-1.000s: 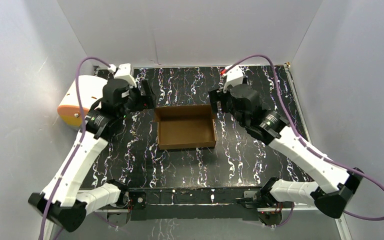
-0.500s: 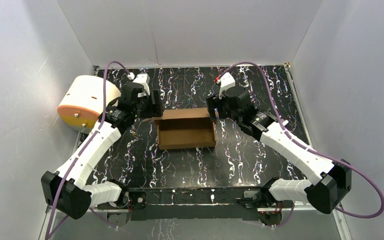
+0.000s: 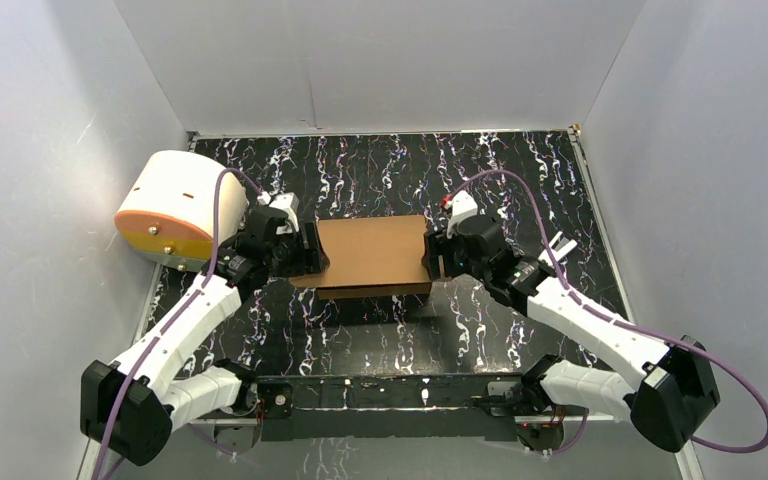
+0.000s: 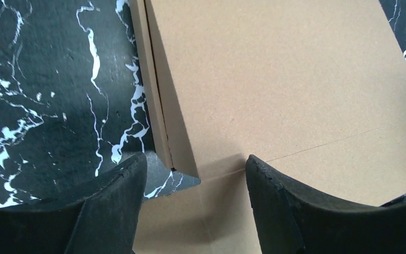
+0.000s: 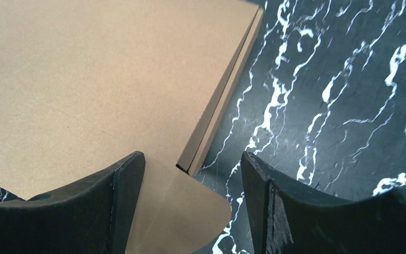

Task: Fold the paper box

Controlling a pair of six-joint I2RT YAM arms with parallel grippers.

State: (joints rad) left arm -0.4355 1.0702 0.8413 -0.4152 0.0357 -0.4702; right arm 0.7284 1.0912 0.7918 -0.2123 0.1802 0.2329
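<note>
At each end of the box (image 3: 370, 250), lid still coming down, left gripper (image 4: 193, 161) and right gripper (image 5: 190, 159) straddle a flap (image 5: 190, 217), jaws spread, nothing pinched; guessing it's for tucking.

The paper box (image 5: 95, 79) fills the upper left, its flat brown top ending in a side edge that runs diagonally across the black marbled bench (image 5: 338, 95). The right gripper (image 5: 190, 161) has its dark fingers (image 5: 121, 201) spread apart. The box's near corner and a rounded flap lie between them.
</note>
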